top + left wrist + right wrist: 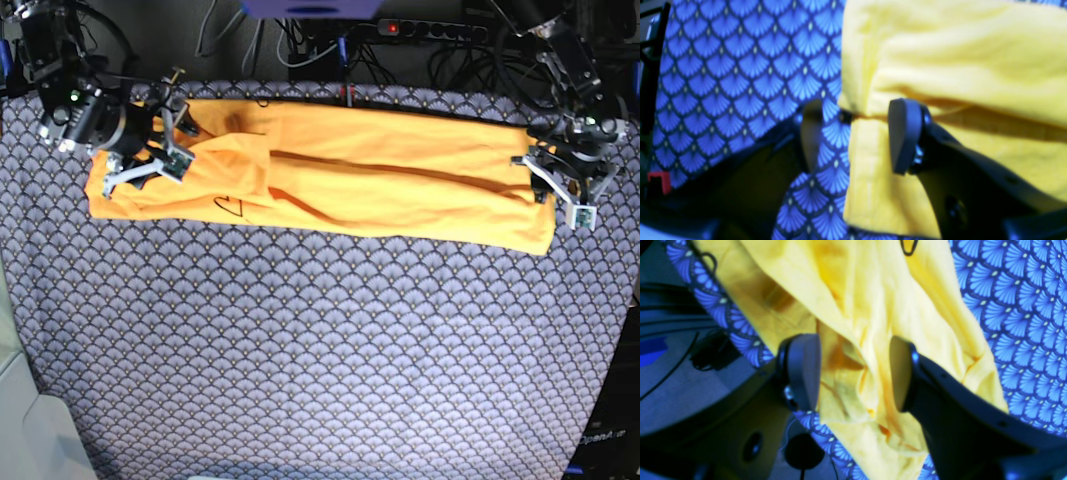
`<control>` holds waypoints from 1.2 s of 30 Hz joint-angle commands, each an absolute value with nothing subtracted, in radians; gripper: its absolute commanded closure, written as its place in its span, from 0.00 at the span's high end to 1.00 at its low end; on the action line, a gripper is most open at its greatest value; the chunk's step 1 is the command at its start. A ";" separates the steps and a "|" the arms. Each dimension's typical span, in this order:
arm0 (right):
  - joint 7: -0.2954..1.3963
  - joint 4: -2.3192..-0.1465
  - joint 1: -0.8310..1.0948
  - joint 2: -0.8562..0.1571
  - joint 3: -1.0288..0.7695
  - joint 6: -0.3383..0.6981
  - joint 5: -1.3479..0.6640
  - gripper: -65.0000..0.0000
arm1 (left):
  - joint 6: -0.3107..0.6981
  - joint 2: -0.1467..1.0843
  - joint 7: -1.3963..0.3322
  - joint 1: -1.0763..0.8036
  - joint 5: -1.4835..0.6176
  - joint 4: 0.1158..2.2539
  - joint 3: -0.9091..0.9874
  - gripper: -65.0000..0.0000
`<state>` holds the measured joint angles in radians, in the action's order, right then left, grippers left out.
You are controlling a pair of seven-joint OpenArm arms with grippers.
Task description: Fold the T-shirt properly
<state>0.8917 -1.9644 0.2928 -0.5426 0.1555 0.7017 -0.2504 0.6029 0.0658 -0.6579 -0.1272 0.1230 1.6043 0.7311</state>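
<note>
Both tools gaping: left tool (853,136), right tool (853,373) straddling T-shirt (400,185) ends.

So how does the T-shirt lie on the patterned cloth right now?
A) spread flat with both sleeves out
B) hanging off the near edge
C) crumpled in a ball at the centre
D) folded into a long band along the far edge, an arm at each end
D: the T-shirt forms a long narrow band across the far side of the patterned cloth, with the right pincer at one end and the left pincer at the other.

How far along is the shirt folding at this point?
Partway: the T-shirt lies as a long narrow band on the patterned cloth, its sides apparently folded in. In hand: the left end effector and right end effector stand open at opposite ends, gripping nothing. Left: folding the band crosswise into a compact stack.
</note>
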 commanded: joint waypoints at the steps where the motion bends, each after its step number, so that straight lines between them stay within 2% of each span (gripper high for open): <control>1: 0.880 -1.983 0.289 -0.553 0.150 0.698 -0.257 0.52 | 0.601 0.076 -0.642 -0.120 0.114 1.620 0.733 0.48; 14: 0.878 -1.975 0.277 -0.452 0.156 0.698 -0.257 0.52 | 0.601 0.074 -0.642 -0.119 0.114 1.620 0.733 0.48; 21: 0.878 -1.948 0.199 -0.415 0.157 0.698 -0.255 0.52 | 0.601 0.074 -0.642 -0.119 0.114 1.620 0.733 0.48; 27: 0.875 -1.814 0.108 -0.401 0.157 0.698 -0.255 0.53 | 0.601 0.081 -0.642 -0.119 0.114 1.623 0.733 0.48; 33: 0.759 -1.621 0.041 -0.424 0.157 0.698 -0.255 0.53 | 0.601 0.081 -0.642 -0.119 0.114 1.621 0.733 0.48; 36: 0.753 -1.604 0.018 -0.437 0.151 0.698 -0.255 0.52 | 0.601 0.082 -0.642 -0.099 0.120 1.620 0.733 0.48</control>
